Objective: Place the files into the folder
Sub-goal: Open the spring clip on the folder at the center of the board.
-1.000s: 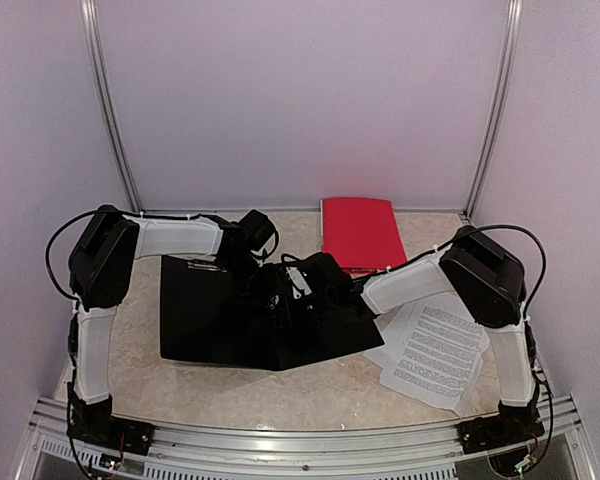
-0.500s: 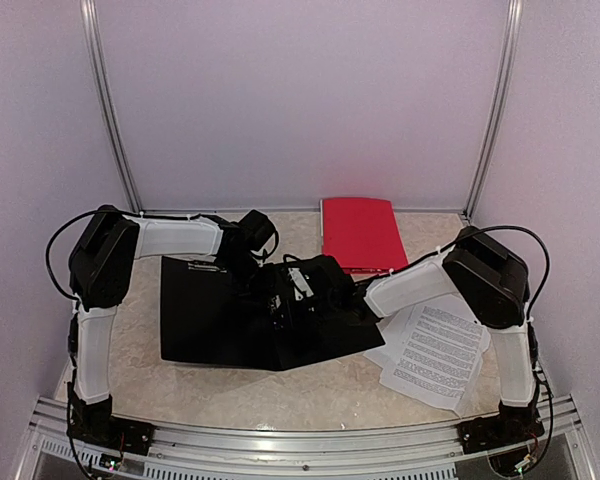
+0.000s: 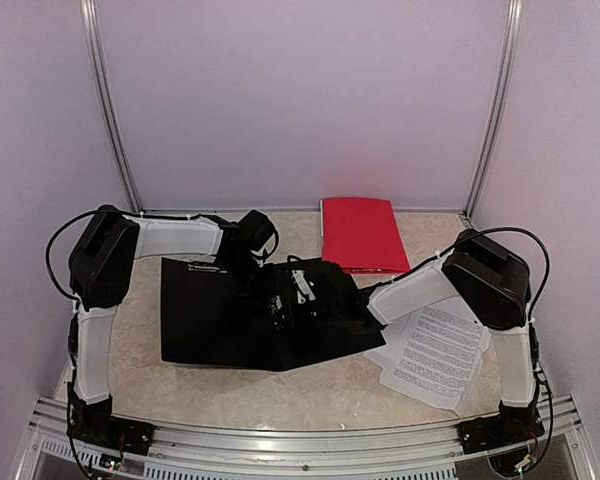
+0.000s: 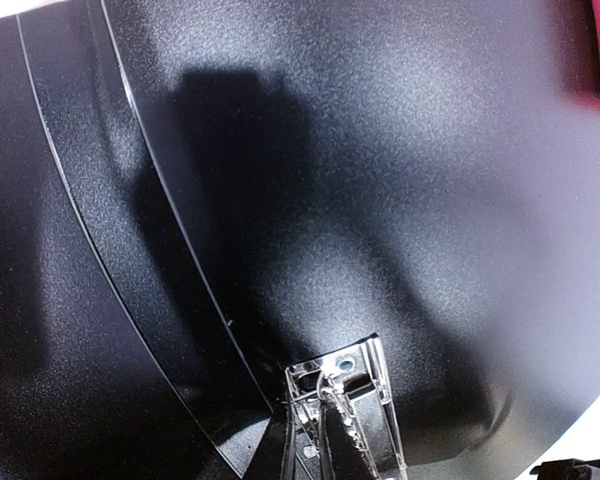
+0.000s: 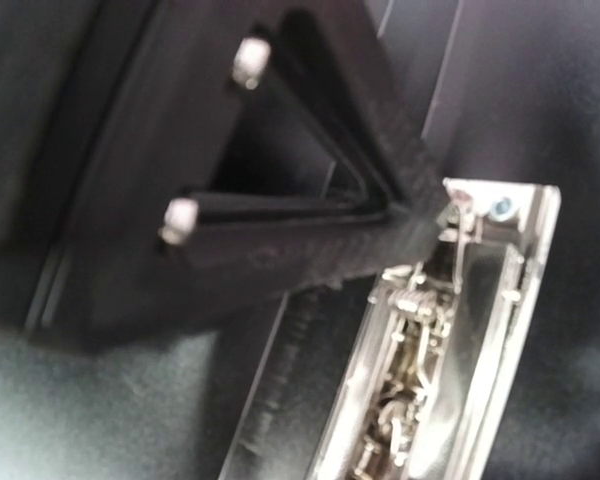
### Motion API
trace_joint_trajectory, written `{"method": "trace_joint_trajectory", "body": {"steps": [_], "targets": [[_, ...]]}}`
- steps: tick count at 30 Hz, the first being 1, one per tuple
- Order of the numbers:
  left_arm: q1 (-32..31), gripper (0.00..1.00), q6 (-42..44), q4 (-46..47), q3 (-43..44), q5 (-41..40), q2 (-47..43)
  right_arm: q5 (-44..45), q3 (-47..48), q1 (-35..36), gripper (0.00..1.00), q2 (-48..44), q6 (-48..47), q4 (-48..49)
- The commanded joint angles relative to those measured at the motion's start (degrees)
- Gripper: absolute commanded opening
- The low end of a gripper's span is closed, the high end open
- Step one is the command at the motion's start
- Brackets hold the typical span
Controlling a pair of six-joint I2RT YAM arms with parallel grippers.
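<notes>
Both bent inward over black folder (image 3: 200, 325): left arm (image 3: 180, 238), right arm (image 3: 410, 290); left gripper (image 3: 277, 298) closed, right gripper (image 3: 318, 295) state unclear.

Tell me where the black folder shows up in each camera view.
Top external: the black folder lies open, left of centre in the lower half.
Left wrist: it fills nearly the whole picture.
Right wrist: it is the dark, blurred background.
Shared landmark: the folder's metal clip, bottom centre in the left wrist view, lower right in the right wrist view; not discernible from the top.
</notes>
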Motion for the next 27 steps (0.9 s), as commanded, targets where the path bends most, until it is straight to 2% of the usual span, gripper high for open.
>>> {"method": "trace_joint_trajectory", "body": {"steps": [1, 13, 27], "targets": [[-0.10, 0.07, 1.72, -3.20, -2.85, -0.65, 5.59, -0.99, -4.76, 2.32, 0.05, 1.93, 0.50, -9.75], [-0.23, 0.06, 2.63, -3.46, -2.75, -1.15, 6.10, -0.17, -4.89, 3.23, 0.00, 3.87, -2.18, -13.11], [-0.36, 0.06, 2.86, -3.17, -2.76, -0.89, 6.70, 0.45, -6.34, 4.80, 0.00, 6.87, -1.97, -13.96]]}}
